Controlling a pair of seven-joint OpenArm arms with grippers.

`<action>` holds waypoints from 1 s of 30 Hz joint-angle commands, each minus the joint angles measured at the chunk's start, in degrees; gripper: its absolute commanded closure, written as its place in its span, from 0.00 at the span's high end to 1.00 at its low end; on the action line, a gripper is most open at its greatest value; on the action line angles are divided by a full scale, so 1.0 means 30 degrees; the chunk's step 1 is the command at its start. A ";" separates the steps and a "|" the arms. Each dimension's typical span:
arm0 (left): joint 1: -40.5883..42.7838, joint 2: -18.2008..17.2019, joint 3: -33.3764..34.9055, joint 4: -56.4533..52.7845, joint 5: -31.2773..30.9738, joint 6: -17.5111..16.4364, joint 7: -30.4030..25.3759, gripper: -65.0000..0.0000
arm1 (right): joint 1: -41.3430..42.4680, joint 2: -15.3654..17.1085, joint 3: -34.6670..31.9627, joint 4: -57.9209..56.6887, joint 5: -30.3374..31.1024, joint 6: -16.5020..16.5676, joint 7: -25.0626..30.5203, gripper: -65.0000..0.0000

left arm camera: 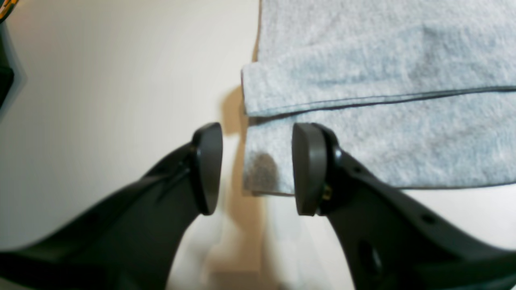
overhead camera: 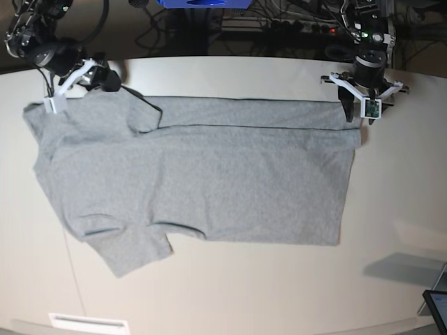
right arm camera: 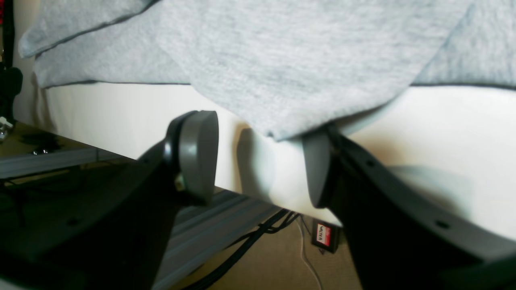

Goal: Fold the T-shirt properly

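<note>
The heather-grey T-shirt (overhead camera: 202,174) lies flat on the white table (overhead camera: 279,293), plain side up, with its far edge folded over into a strip (overhead camera: 265,112). My left gripper (left arm camera: 258,169) is open. It stands at the shirt's far right corner (left arm camera: 266,161), which lies between the fingers, with the folded layer (left arm camera: 363,52) just beyond. In the base view the left gripper (overhead camera: 359,113) is at the upper right. My right gripper (right arm camera: 258,165) is open at the table's edge, and a sleeve tip (right arm camera: 282,129) rests just above its right finger. It shows at the upper left in the base view (overhead camera: 106,80).
A blue object (overhead camera: 199,3) and cables lie behind the table. A dark device (overhead camera: 436,307) sits at the front right corner. Below the table edge in the right wrist view run an aluminium rail (right arm camera: 225,217), cables and a red-and-white tag (right arm camera: 322,235).
</note>
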 commanded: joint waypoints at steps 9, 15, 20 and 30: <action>0.0059 -0.0136 -0.0099 0.0351 -0.0042 0.0124 -0.0378 0.42 | 0.0262 0.0185 0.0138 0.0168 -0.0352 0.0001 0.0124 0.48; 0.0059 -0.0136 -0.0099 0.0322 -0.0042 0.0124 -0.0378 0.42 | 0.0320 0.0185 0.0138 0.0139 -0.0352 0.0001 0.0124 0.22; 0.0059 -0.0136 -0.0099 0.0322 -0.0042 0.0124 -0.0378 0.42 | 0.0408 0.0185 0.0138 0.0139 -0.0352 0.0001 0.0124 0.00; 0.0059 -0.0136 -0.0099 0.0322 -0.0042 0.0124 -0.0378 0.42 | 0.0437 0.0214 0.0138 0.0578 -0.0293 0.0030 -0.0052 0.00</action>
